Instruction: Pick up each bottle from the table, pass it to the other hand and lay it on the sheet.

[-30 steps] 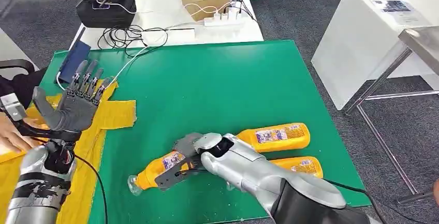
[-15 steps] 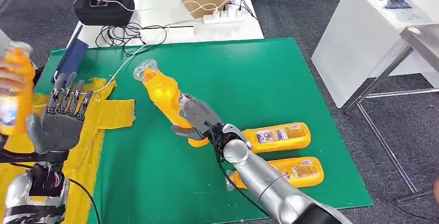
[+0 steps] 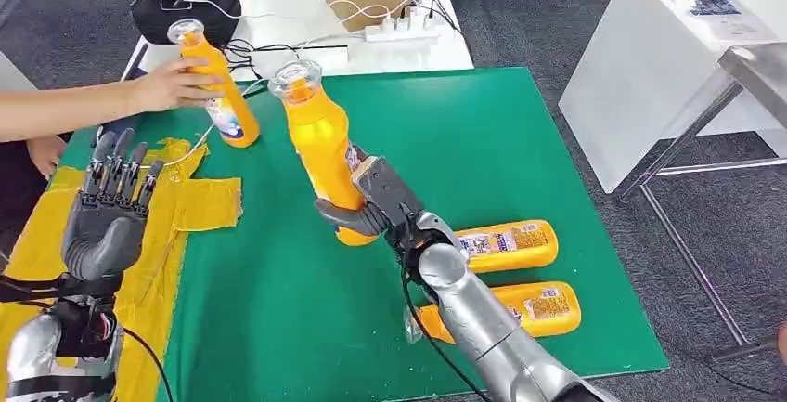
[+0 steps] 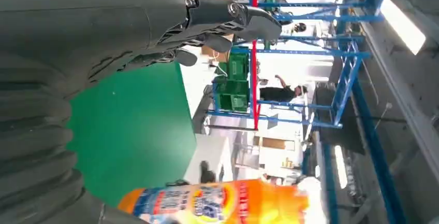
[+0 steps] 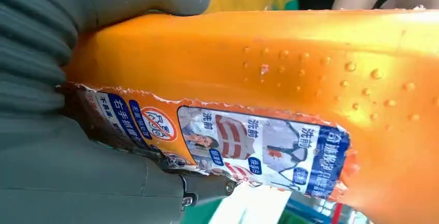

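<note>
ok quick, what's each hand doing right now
Left hand: open, fingers spread, holding nothing.
Right hand: holding the orange bottle.

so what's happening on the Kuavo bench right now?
The right hand grips an orange bottle near its base, holding it up over the green mat, roughly upright. The left hand is open above the yellow sheet, holding nothing. A person's hand sets another bottle on the mat. Two more bottles lie behind the right arm.

bottle label (image 5: pixel 248 146), chinese "洗前" three times
</note>
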`<state>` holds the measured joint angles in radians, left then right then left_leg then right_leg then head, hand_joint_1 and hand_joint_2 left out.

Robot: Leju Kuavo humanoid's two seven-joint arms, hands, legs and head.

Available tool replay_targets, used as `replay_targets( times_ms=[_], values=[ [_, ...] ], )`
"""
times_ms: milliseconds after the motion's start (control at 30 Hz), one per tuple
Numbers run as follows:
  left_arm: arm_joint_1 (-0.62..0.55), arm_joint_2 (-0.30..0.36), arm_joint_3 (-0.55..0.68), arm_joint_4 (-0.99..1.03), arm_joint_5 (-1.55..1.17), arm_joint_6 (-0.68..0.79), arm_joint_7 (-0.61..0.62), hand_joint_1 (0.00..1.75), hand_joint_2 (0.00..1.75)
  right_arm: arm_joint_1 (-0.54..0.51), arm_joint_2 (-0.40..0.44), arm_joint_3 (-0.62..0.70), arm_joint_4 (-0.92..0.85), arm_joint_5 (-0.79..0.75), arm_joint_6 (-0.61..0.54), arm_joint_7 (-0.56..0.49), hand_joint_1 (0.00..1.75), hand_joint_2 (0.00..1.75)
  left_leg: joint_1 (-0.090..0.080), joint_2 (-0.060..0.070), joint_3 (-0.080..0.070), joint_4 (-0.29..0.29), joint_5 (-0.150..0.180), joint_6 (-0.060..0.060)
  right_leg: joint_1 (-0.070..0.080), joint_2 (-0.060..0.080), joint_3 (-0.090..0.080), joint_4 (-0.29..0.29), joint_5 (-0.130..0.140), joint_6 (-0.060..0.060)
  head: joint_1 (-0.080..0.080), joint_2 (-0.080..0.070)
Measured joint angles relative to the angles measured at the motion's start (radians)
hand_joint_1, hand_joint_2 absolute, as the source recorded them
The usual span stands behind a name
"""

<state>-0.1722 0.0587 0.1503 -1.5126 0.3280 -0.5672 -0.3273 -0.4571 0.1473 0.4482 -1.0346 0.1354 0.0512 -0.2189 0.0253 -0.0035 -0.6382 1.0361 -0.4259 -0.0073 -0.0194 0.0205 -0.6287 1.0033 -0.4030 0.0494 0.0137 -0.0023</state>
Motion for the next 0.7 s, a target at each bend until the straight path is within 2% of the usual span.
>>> replay_targets(
  times_ms=[233,700],
  values=[
    [0.015,-0.021,-0.083,-0.047,-0.027,-0.016,-0.005,0.00,1.75,-0.017,0.027,0.090,0.008,-0.002,0.164,0.066,1.75,1.75,0.000,0.000,0.000,0.000,0.000,0.000,0.000,0.000,0.000,0.000,0.000,0.000,0.000,0.000],
    [0.016,-0.035,-0.245,-0.068,-0.193,0.056,-0.058,0.00,1.75,-0.073,0.084,0.347,0.044,-0.052,0.201,0.124,1.75,1.75,0.001,0.000,-0.001,0.000,0.000,0.000,0.001,0.000,0.000,0.000,0.000,0.000,0.000,0.000]
  ],
)
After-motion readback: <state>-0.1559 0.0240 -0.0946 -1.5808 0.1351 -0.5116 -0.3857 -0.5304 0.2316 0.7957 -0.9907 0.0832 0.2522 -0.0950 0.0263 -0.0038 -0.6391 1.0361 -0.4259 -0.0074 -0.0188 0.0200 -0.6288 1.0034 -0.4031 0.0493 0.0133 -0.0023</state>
